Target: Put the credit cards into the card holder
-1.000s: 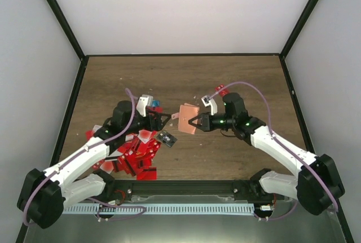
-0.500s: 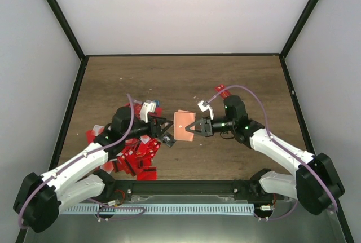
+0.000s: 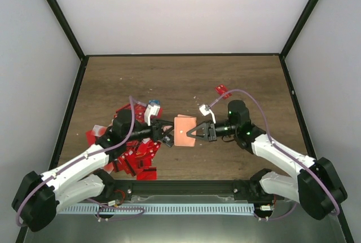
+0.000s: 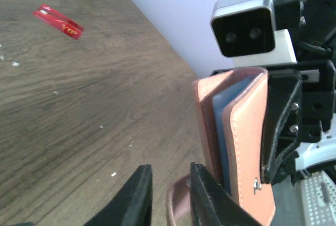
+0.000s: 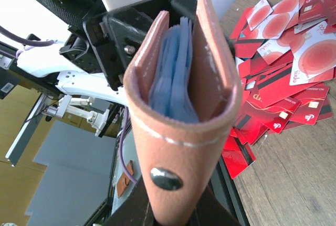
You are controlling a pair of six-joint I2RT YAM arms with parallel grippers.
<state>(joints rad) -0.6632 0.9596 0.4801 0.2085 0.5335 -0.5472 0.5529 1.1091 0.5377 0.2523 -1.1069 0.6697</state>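
In the last second the two arms have come together over the middle of the table [image 3: 237,74]. The left gripper [image 3: 168,133] stood wide above the cards [image 3: 135,154]. It has left the pile with nothing in it, has narrowed a good deal, and is now at the left edge of the holder [image 3: 183,129]. The right gripper [image 3: 193,133] has brought the holder toward the centre and keeps it clamped. The holder stands on edge between the two arms, its open side turned away from the right gripper.

For the task this looks like preparation, not loading. No card is in either gripper, so I judge that the left arm means to take one flap and spread the holder before any card goes in.

The top view gives only the meeting of the grippers at the holder. The left wrist view shows more:
- The holder is slightly parted, with blue lining between its tan walls.
- The right fingers [image 4: 281,131] press on its far side.
- The left fingers stand with a small gap, just beside its lower corner.
- Something pinkish lies in that gap. Perhaps it is the flap, but I cannot tell whether the left jaws already pinch it.

The right wrist view looks into the blue pockets from the end. It also shows the red cards spread on the wood behind, well apart from the holder.
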